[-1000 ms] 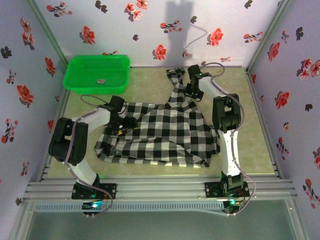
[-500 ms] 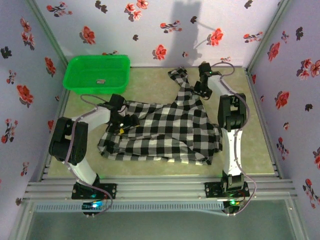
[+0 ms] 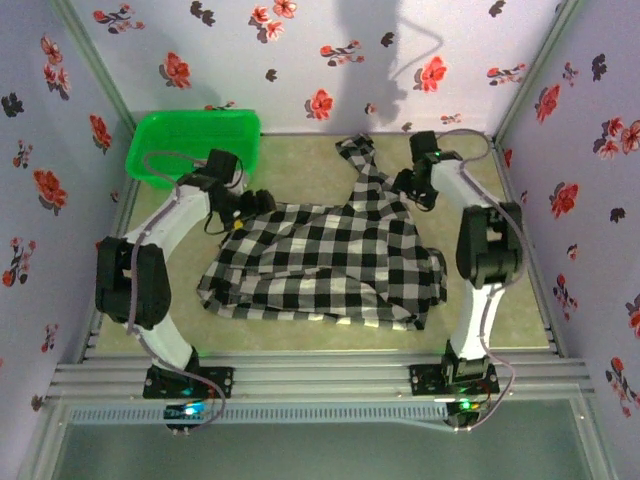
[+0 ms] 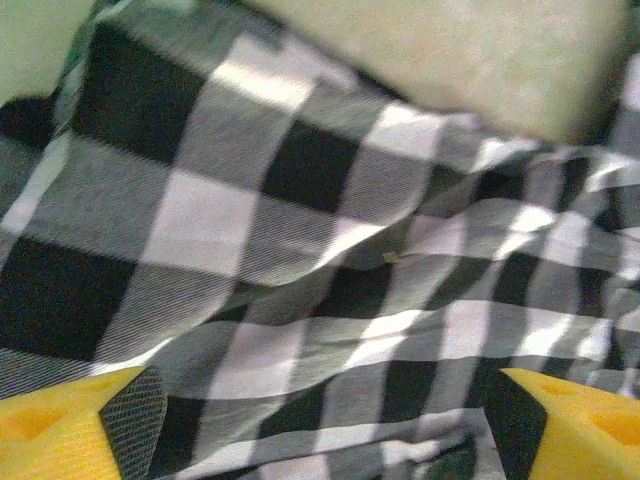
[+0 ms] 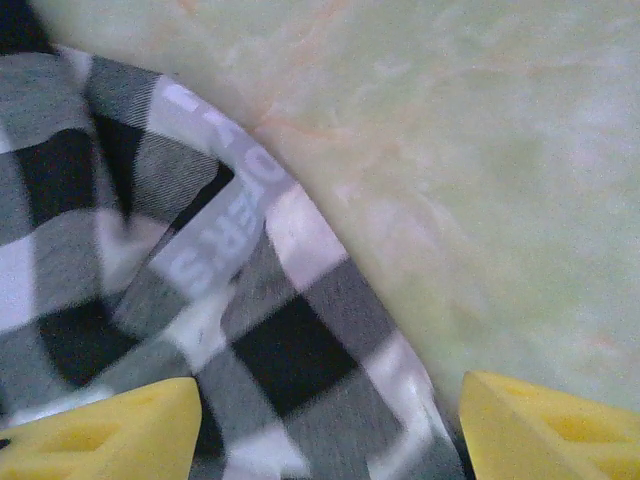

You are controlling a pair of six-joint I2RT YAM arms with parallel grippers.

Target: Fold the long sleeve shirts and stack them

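The shirt [image 3: 320, 265] is soft woven cloth in black-and-white checks, spread rumpled across the middle of the pale, faintly marbled green tabletop [image 3: 300, 160], with one sleeve [image 3: 360, 165] running away toward the far wall. Through my left wrist camera the weave shows fine diagonal ribbing, and the cloth lies in shallow folds and ridges rather than flat. My left claw [image 4: 320, 420] hangs over the shirt's far left edge with its jaws spread wide, the yellow wedge-shaped fingers [image 4: 60, 430] with dark textured pads standing at the two sides of the view, and nothing is gripped between them; whether the tips touch the cloth I cannot tell. My right claw [image 5: 330, 430] is over the far right part of the shirt, beside that sleeve, also wide apart and holding nothing, its smooth yellow fingers [image 5: 100, 435] set either side of a curved hem. There a band [image 5: 215, 215] carries white block lettering, with bare tabletop just past the edge. A bright green plastic basket [image 3: 190, 135] with rounded corners sits at the far left corner, just beyond my left arm
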